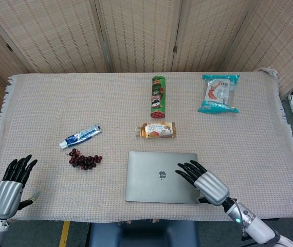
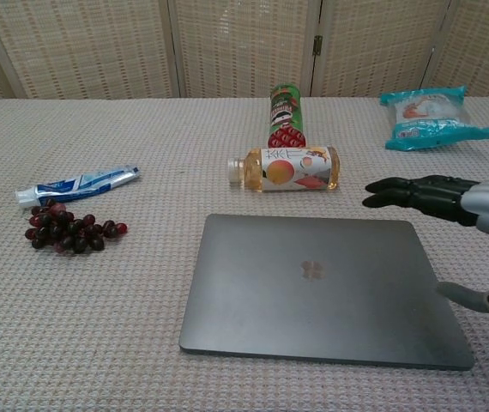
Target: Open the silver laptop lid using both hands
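A beige woven cloth covers the table, and the silver laptop lies flat and closed near its front edge, logo up. The right hand hangs over the laptop's right part, empty; its dark fingers are stretched out and slightly apart, pointing across the lid toward the logo. In the chest view the same fingers float above the lid's far right corner while the thumb sits lower, beside the right edge — whether any of them touch the metal cannot be told.

The left hand is well away from the laptop, at the table's front left corner, holding nothing, its fingers straight and fanned toward the far side.

Beyond the right hand's fingertips, just past the laptop's rear edge, a juice bottle lies on its side, cap to the left. Farther on in that direction lies a green chip can, its near end close to the bottle. Off to the far right corner, well apart from both hands, rests a teal snack bag. Between the two hands, left of the laptop, sits a bunch of dark red grapes, and just beyond the bunch — nearly touching it — a small blue-and-white tube lies slanted.
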Available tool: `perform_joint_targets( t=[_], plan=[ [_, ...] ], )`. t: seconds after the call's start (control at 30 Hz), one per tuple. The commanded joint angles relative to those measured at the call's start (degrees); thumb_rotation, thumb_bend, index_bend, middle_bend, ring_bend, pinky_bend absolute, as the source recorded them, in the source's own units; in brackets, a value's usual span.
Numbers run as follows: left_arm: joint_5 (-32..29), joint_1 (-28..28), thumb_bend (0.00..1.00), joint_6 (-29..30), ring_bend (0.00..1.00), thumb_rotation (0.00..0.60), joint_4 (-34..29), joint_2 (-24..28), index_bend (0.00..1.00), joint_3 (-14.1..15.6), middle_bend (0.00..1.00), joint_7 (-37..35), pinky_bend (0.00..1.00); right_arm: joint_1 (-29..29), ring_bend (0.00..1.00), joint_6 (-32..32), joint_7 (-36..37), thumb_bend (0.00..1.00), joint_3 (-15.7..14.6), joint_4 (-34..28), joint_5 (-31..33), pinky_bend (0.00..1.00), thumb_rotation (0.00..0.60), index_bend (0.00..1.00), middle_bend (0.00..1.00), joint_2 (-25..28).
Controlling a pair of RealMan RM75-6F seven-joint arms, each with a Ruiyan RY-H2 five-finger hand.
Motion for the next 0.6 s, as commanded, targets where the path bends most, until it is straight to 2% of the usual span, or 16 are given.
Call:
perform_joint_targets(
  t=[0.03, 0.37, 0.6],
  plan=[
    [0.4, -0.1, 0.33, -0.1, 0.00, 0.600, -0.4, 0.0, 0.06, 0.1, 0.00, 0.1, 0.00, 3.1, 0.01, -4.1, -1.9, 0.45, 0.4, -0.4, 0.1, 0.00, 0.600, 0.00, 0.00, -3.1],
    [0.7, -0.4, 0.33, -0.4, 0.00, 0.600, -0.6, -0.3, 0.06, 0.3, 0.00, 0.2, 0.00, 7.4, 0.00, -10.2, -5.9, 0.45, 0.6, 2.5, 2.5, 0.00, 0.600, 0.00, 0.00, -10.7],
    [0.5, -0.4, 0.33, -0.4, 0.00, 0.600, 0.0, -0.7, 0.06, 0.3, 0.00, -0.6, 0.00, 8.1, 0.00, -10.8, -7.8, 0.43, -0.5, 5.6, 3.1, 0.00, 0.600, 0.00, 0.00, -14.5]
  ],
)
